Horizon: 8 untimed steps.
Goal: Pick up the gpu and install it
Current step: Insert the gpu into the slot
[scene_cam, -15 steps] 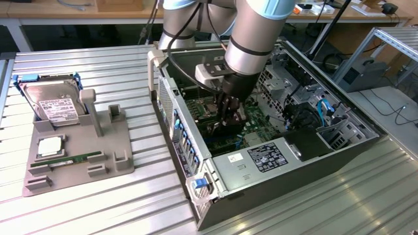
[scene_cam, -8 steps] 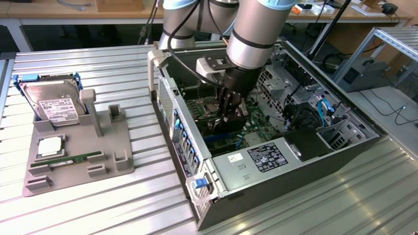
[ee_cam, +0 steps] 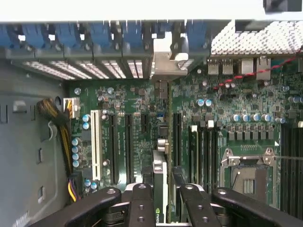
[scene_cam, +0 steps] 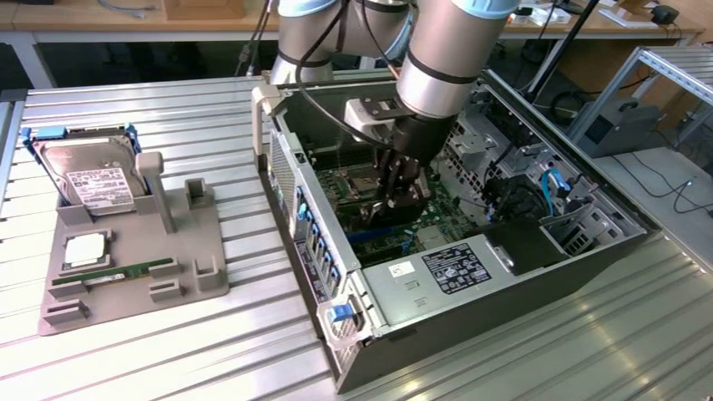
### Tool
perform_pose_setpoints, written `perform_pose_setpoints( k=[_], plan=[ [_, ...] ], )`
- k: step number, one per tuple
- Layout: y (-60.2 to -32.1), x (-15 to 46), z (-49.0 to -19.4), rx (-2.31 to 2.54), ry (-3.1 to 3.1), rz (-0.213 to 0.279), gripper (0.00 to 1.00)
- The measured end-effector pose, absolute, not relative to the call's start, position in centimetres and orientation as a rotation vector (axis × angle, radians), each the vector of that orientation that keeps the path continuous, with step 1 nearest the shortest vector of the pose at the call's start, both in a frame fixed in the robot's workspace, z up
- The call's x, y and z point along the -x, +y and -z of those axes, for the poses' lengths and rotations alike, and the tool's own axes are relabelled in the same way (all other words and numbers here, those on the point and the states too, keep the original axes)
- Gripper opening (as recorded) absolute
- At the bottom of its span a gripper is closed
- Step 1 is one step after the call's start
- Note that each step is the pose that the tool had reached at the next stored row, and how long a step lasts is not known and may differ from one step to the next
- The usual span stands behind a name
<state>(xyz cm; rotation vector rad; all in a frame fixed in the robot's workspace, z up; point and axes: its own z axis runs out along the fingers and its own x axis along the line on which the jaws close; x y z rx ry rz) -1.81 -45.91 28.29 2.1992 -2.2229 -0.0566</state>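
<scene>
In the wrist view the gpu [ee_cam: 160, 163] stands on edge between my fingers [ee_cam: 142, 201], a thin dark card running straight down to the green motherboard [ee_cam: 227, 109]. My gripper [ee_cam: 163, 191] is shut on it. The card's silver bracket [ee_cam: 166, 56] lies against the case's rear slot wall, beside the blue latches [ee_cam: 99, 35]. Long black slots [ee_cam: 120, 146] run along one side of the card. In the exterior view my gripper [scene_cam: 399, 190] reaches deep into the open computer case [scene_cam: 292, 188], with the dark gpu [scene_cam: 392, 215] low at the board. Whether the card sits fully in a slot I cannot tell.
A white slot [ee_cam: 96, 142] and a yellow-black cable bundle [ee_cam: 59, 123] lie at one side, the CPU socket [ee_cam: 246, 175] at the other. The power supply [scene_cam: 446, 267] fills the case's near end. At the exterior view's left, a grey fixture [scene_cam: 167, 251] holds a hard drive [scene_cam: 95, 180] and a green memory stick [scene_cam: 117, 274].
</scene>
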Motion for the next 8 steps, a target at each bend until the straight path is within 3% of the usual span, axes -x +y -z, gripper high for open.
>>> perform_pose_setpoints(
  k=[7, 8],
  plan=[
    [-45.91, 1.52, -29.17, -2.202, -2.223, 0.055, 0.26],
    [-45.91, 1.53, -29.16, -2.216, -2.236, 0.026, 0.26]
  ],
)
